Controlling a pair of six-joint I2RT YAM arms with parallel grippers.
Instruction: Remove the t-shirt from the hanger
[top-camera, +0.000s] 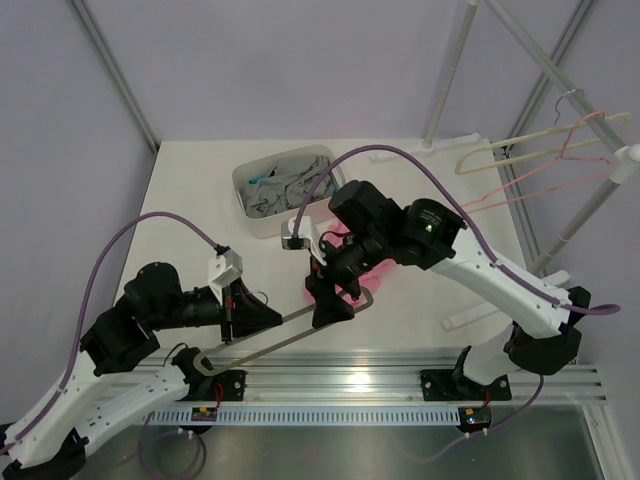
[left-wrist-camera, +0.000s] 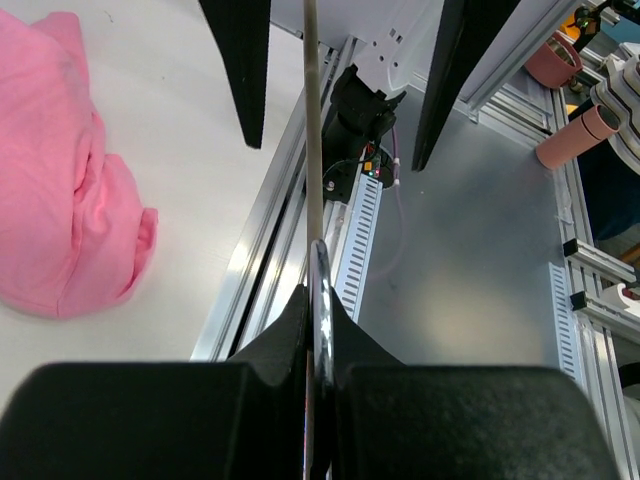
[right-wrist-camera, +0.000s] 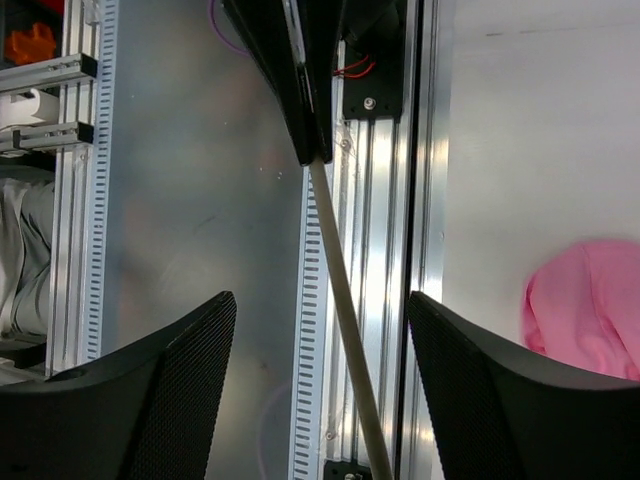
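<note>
Clerk: Item one, t-shirt (left-wrist-camera: 60, 180). Location and handling?

Checker: Left edge of the left wrist view, bunched on the worktop (left-wrist-camera: 170, 120), apart from the hanger (left-wrist-camera: 311, 120); no cloth shows on the bar. You should find it soft, light and limp, so pinch a raised fold. As a heap it has no clear heading; its longer side runs top to bottom in that view.

Clerk: Item two, hanger?

Checker: Stiff, light, thin, probably smooth; expect it to swivel in a pinch. In the top view its long axis runs from a rounded end at lower left up toward centre. Your left pincer (left-wrist-camera: 318, 300) is clamped tight on it near the hook. Your right pincer (right-wrist-camera: 321, 295) stands wide, a finger on either side of the bar, gripping nothing.
</note>
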